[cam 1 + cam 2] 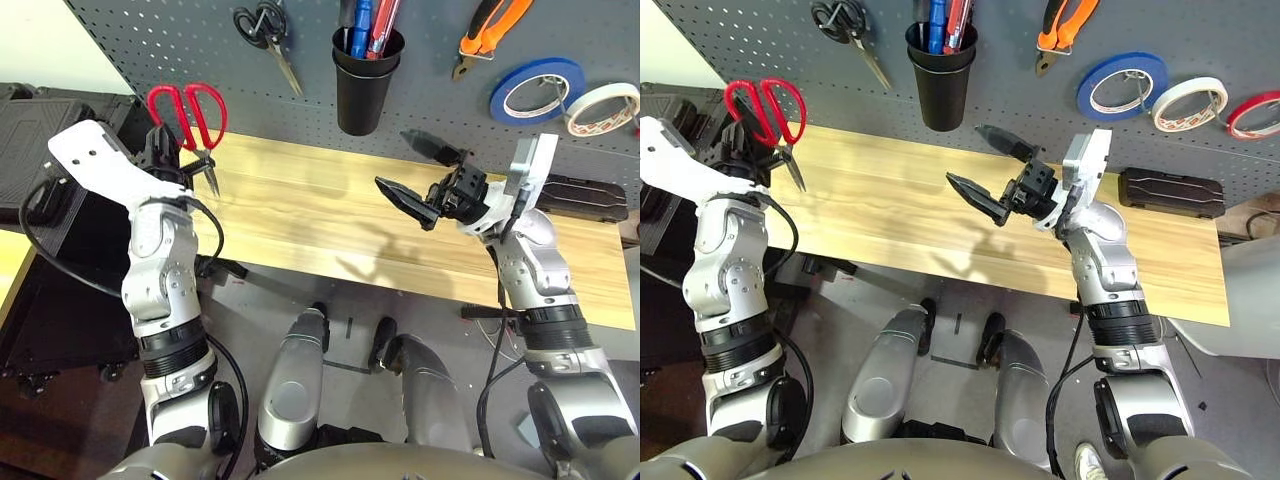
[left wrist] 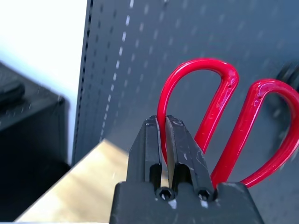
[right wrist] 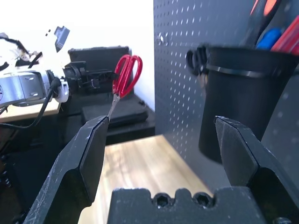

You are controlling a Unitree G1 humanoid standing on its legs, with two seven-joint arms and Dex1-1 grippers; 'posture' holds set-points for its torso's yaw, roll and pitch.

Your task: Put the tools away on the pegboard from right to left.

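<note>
My left gripper (image 1: 165,150) is shut on one handle loop of the red-handled scissors (image 1: 188,112), held up at the table's left end just in front of the pegboard (image 1: 420,40), blades pointing down. In the left wrist view both fingers (image 2: 180,140) pinch the red loop (image 2: 219,107). My right gripper (image 1: 393,160) hangs open and holds nothing over the middle-right of the table, below the black cup (image 1: 365,75). The orange-and-black pliers (image 1: 490,30) and the white tape roll (image 1: 603,108) hang on the board at the right.
Black-handled scissors (image 1: 265,30) hang left of the cup, which holds several slim items. A blue tape roll (image 1: 538,90) and a red one (image 1: 1255,113) hang beside the white roll. A black case (image 1: 585,197) lies at the table's back right. Dark cases (image 1: 40,130) stand left of the table.
</note>
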